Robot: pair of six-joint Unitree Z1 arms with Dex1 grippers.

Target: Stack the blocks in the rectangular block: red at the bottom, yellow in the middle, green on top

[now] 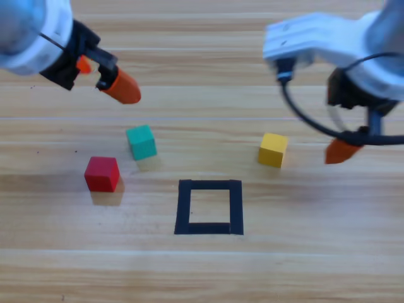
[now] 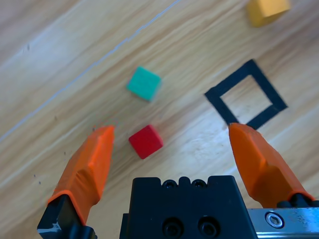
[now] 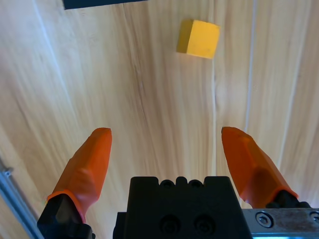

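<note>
Both arms hung high, left end effector [image 2: 169, 142] wide open over the red cube [image 2: 145, 141], right end effector [image 3: 164, 144] wide open near the yellow cube [image 3: 198, 39], both empty.

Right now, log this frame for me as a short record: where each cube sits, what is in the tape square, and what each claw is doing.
red cube: on the table, left of the tape square, untouched
green cube: just up and right of red, apart from it
yellow cube: on the table, up and right of the square
tape square: only bare wood inside
stack: not started
left claw: open, above the table, red cube between its jaws in the wrist view
right claw: open, holding nothing, beside the yellow cube
</note>
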